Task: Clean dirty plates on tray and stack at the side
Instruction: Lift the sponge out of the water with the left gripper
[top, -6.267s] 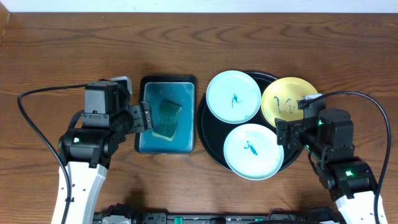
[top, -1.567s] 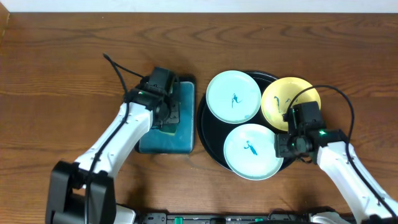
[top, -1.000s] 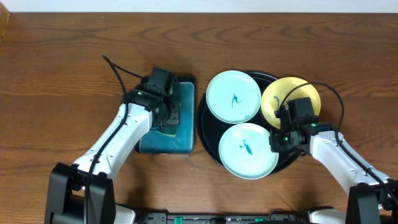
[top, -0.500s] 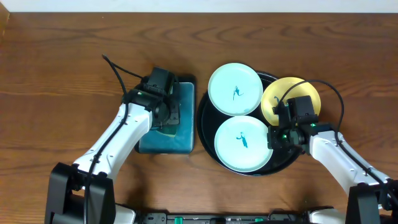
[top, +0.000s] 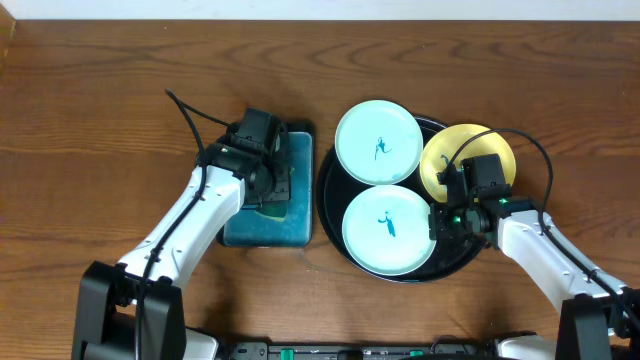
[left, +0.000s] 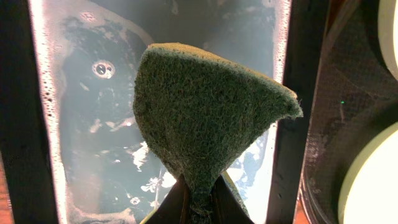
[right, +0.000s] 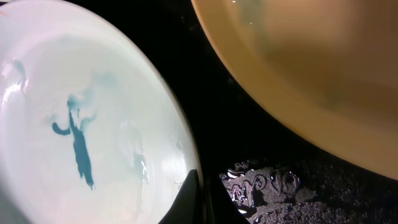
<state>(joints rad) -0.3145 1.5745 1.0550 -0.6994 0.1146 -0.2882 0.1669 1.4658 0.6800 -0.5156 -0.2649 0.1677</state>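
Front mint plate (top: 388, 229) lies at the near edge of the tray (top: 330, 205), w/ its right rim directly at the tips of the right end effector (right: 202, 190). Those fingers are pressed together on the rim, pinching it. The rest of the plate spreads away to the left, w/ a teal scribble (right: 74, 140) in its middle.

Yellow plate (top: 445, 165) sits at the tray's right edge, just beyond the same end effector and partly under the arm in the overhead view. The fingers don't touch it. Water droplets lie on the black tray floor btwn these two plates.

Rear mint plate (top: 377, 143) is at the tray's far edge, also scribbled, and right up against the front one (touching or not, can't tell).

Left end effector (left: 199, 202) is well apart from all plates, over the sponge tray (top: 295, 210), which stands on the bench (top: 100, 80) just beside the tray's left edge. Its fingers are closed tight on the middle of a green sponge (left: 205, 118), squeezing it to a narrow neck. Sudsy water shows in the sponge tray behind it.
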